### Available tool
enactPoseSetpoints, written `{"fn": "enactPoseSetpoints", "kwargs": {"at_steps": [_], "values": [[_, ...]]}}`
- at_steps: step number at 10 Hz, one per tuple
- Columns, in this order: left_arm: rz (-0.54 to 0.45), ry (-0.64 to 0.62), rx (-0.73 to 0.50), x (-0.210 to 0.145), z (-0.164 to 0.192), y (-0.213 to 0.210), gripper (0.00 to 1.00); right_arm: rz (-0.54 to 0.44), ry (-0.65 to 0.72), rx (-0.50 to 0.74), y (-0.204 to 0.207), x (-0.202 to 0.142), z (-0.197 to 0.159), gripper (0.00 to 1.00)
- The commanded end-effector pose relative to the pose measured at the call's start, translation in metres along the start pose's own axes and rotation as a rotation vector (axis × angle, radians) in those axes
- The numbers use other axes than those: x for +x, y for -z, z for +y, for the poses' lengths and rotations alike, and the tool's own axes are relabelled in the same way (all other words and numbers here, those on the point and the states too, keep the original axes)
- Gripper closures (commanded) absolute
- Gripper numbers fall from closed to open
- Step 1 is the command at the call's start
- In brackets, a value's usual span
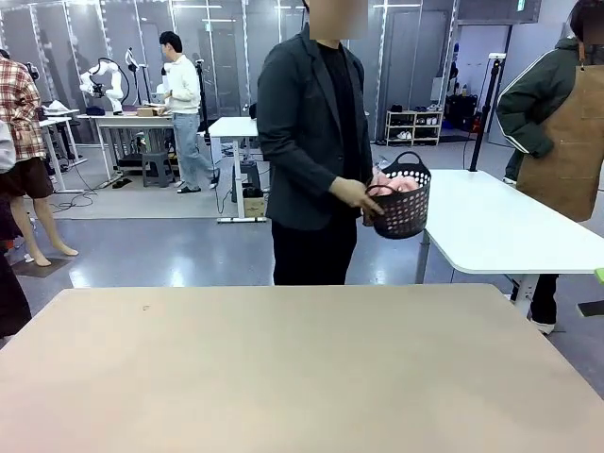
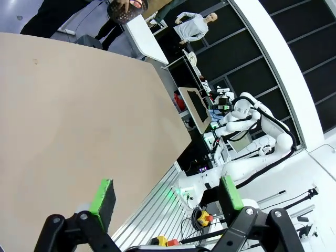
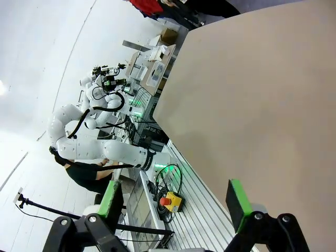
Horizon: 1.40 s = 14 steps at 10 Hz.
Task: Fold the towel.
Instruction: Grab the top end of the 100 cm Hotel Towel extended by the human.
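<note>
Towel (image 1: 400,184) was found bunched inside a dark perforated basket (image 1: 404,213), which the person (image 1: 311,142) held against the body beyond the far edge of the tabletop (image 1: 283,377), at about 2 o'clock from the middle of the front view. Only a small pink patch showed above the basket's rim and beneath its looped handle; the rest was hidden behind the basket wall. With the cloth crumpled, neither its long axis nor the way it pointed could be made out, and no edge or corner could be singled out. The person's own hand (image 1: 357,193) gripped the near side of the basket at the rim, covering part of it. The person was cut off above the shoulders by the picture's top edge.

In the left wrist view the basket (image 2: 125,10) sat at 12 o'clock, cropped by the frame; a reddish fleck at its rim was too small to confirm as the towel.

The left hand (image 2: 166,194) stood with its green pads (image 2: 102,195) wide apart and nothing between them, poised over the near edge of the bare tabletop. The right hand (image 3: 174,199) was likewise spread, fingers apart and holding nothing, near the tabletop's side edge. Both were well apart from the basket.
</note>
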<state>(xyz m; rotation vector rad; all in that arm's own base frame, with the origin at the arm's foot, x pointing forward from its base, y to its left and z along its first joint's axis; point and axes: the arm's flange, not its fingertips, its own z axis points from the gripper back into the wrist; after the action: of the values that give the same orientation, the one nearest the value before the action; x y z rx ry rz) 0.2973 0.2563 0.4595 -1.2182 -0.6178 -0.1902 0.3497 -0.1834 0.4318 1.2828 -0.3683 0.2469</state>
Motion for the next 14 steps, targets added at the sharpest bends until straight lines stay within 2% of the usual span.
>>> {"fn": "enactPoseSetpoints", "kwargs": {"at_steps": [1, 14], "values": [[-0.007, -0.004, 0.001, 0.0017, -0.0013, -0.0004, 0.0, -0.001, 0.005, -0.001, -0.0009, 0.0012, 0.0014, 0.0], [-0.007, -0.004, 0.001, 0.0017, -0.0013, -0.0004, 0.0, -0.001, 0.005, -0.001, -0.0009, 0.0012, 0.0014, 0.0]]}}
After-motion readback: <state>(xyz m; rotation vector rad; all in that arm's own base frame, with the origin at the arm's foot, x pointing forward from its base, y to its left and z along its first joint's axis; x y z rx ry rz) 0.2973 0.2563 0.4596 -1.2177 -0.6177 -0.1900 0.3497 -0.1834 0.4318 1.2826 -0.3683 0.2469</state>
